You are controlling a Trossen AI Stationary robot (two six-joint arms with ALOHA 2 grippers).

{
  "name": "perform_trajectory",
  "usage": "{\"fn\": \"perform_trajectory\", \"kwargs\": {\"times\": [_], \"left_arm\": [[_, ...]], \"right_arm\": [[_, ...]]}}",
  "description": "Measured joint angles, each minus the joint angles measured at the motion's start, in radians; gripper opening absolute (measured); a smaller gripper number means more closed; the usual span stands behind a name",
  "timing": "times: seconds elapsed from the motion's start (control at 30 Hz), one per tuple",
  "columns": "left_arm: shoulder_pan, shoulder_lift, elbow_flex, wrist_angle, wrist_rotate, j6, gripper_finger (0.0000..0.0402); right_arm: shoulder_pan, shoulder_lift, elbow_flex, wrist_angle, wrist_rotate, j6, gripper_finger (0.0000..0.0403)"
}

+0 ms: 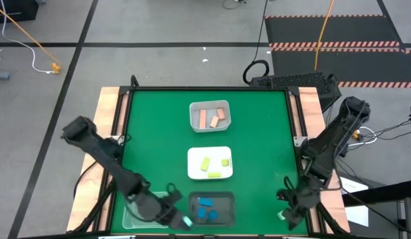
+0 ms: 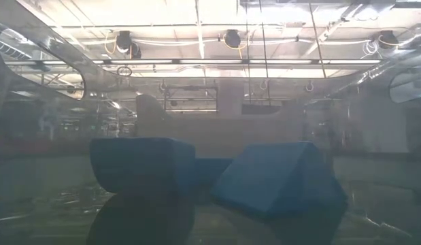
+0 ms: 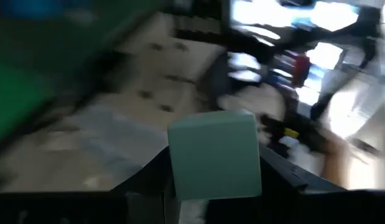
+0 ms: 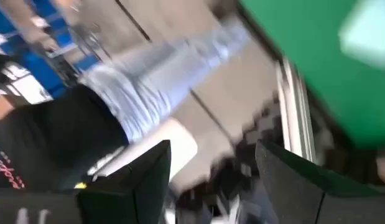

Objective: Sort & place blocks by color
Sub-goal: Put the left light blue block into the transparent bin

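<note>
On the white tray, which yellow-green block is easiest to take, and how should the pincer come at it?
The small yellow-green cube on the white tray looks easiest: it lies apart from the other two. Come straight down from above and close on two opposite flat sides; the shallow tray likely blocks a sideways approach.

Blocks sorted by color, mint cube gripped

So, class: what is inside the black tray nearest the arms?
The black tray holds blue blocks; about three show. Whether more lie beneath them cannot be seen.
</note>
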Motion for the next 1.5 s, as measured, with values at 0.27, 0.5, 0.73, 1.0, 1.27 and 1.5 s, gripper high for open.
{"fn": "perform_trajectory", "kwargs": {"times": [0.27,0.5,0.73,1.0,1.27,1.5], "left_arm": [[-0.130,-0.239,0.000,-0.665,-0.283,-0.157,0.0144],[-0.180,-0.226,0.000,-0.899,-0.105,-0.361,0.0145],[-0.192,-0.210,0.000,-1.004,-0.023,-0.430,0.0145],[-0.193,-0.211,0.000,-1.041,-0.019,-0.450,0.0145],[-0.193,-0.168,0.000,-1.076,-0.013,-0.510,0.0145],[-0.192,-0.107,0.000,-1.064,0.027,-0.514,0.0145]], "right_arm": [[0.091,0.000,0.000,-0.170,0.036,0.170,0.0224],[0.092,0.000,0.000,-0.295,0.136,0.158,0.0224],[0.091,0.000,0.000,-0.302,0.209,0.124,0.0224],[0.091,0.000,0.000,-0.300,0.383,0.054,0.0224],[0.091,0.000,0.000,-0.300,0.468,-0.002,0.0224],[0.091,0.000,0.000,-0.306,0.496,-0.019,0.0224]]}}
